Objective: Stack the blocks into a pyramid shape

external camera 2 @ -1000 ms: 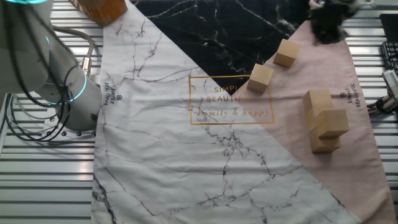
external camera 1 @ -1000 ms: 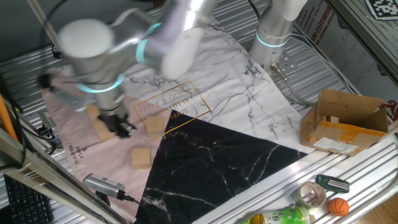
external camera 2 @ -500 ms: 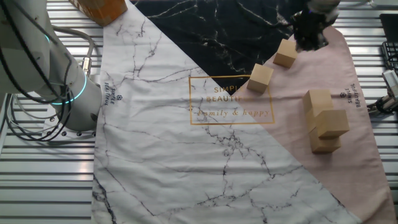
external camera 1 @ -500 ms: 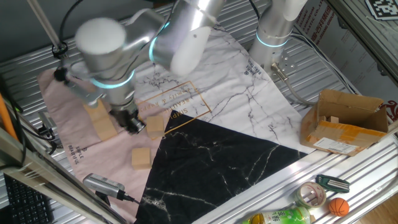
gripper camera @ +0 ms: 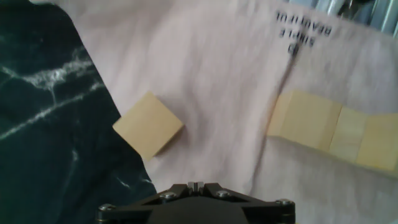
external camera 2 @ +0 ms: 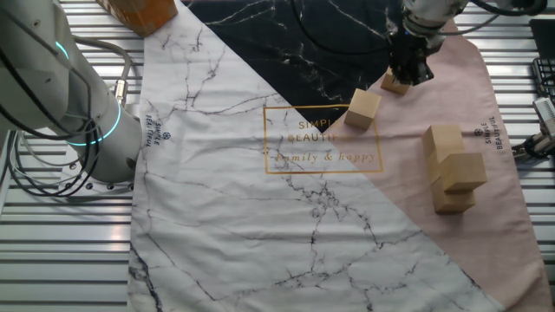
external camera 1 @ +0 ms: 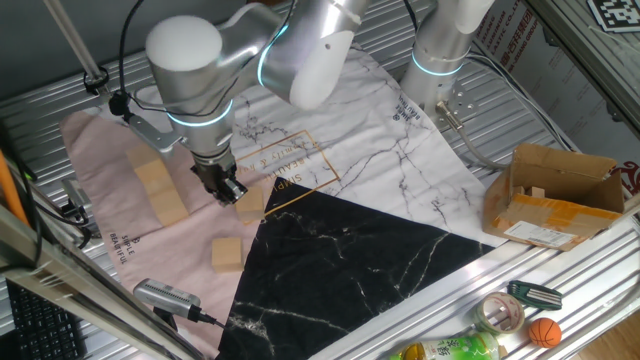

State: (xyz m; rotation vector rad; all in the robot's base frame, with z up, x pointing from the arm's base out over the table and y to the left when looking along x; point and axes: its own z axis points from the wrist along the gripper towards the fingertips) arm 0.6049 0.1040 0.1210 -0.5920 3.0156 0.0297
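Two loose wooden blocks lie on the pink part of the cloth, one (external camera 1: 250,203) by the gold lettering and one (external camera 1: 227,253) nearer the front. More blocks (external camera 1: 160,190) sit in a tight row to the left, and one of them (external camera 2: 462,172) appears to rest on top. My gripper (external camera 1: 228,190) hangs above the loose pair, shut with nothing in it. In the other fixed view the gripper (external camera 2: 409,71) partly hides one block (external camera 2: 397,85), with the second block (external camera 2: 363,108) beside it. The hand view shows my gripper (gripper camera: 196,185) above one block (gripper camera: 148,124), with the row of blocks (gripper camera: 329,130) to the right.
The cloth has white marble, black marble (external camera 1: 350,260) and pink areas. A brown cardboard box (external camera 1: 555,195) stands at the right. A tape roll (external camera 1: 503,312), an orange ball (external camera 1: 543,331) and a bottle (external camera 1: 440,350) lie along the front rail. A grey tool (external camera 1: 170,296) lies front left.
The arm has swung away from the row of blocks at the left toward the two loose blocks. The blocks have not moved.
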